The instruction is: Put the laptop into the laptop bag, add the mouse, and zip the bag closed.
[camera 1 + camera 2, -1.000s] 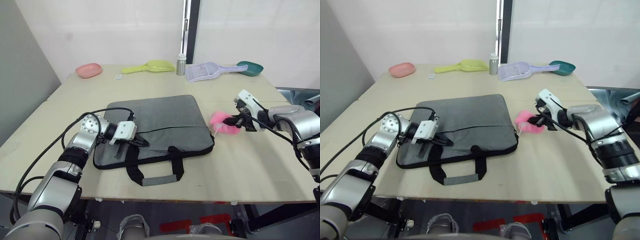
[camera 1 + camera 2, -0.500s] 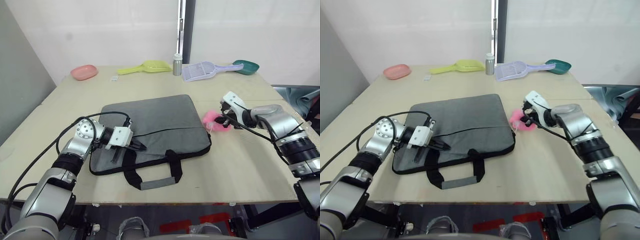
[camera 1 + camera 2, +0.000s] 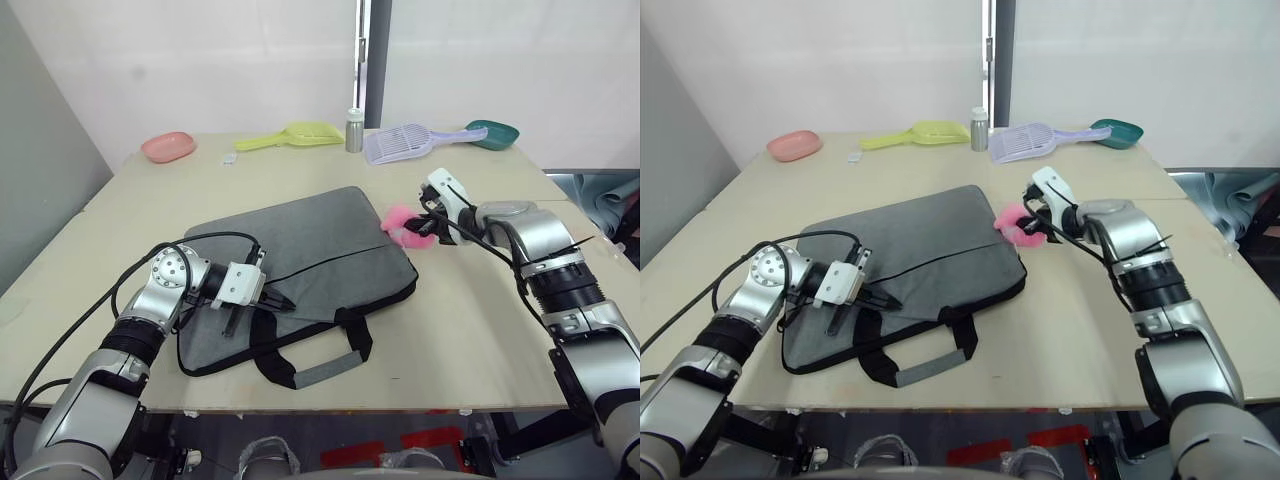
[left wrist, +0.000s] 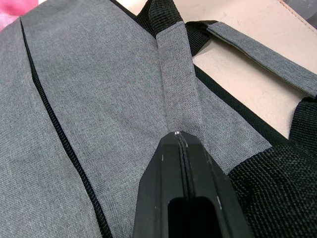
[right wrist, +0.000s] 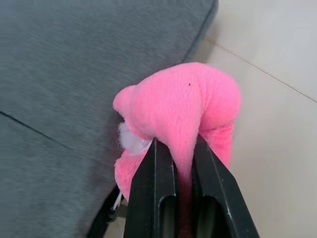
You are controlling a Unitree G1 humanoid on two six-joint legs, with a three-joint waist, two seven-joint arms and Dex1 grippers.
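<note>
On the table [image 3: 470,300] the bag [image 3: 300,260] lies flat, tilted more than a second ago: its far right corner has swung toward the robot's left and its handles [image 3: 320,358] point at the near edge. Left claw [image 3: 283,300] rests on the bag's near left part, by the zipper line; the wrist view shows its fingers [image 4: 183,198] pressed together with nothing seen between them, tips on the grey fabric beside a strap. It sat at much the same spot on the bag a second ago.

Right claw [image 3: 425,226] pinches the pink plush [image 3: 405,224]; the wrist view shows its fingers [image 5: 158,193] clamped on a fold of it. A second ago the plush was clear of the bag's right side; it now touches the middle of that side, partly over the edge.

Along the far edge sit a pink dish [image 3: 168,146], a yellow scoop [image 3: 295,133], a small bottle [image 3: 354,130], a lilac scoop [image 3: 408,143] and a teal scoop [image 3: 495,133].
</note>
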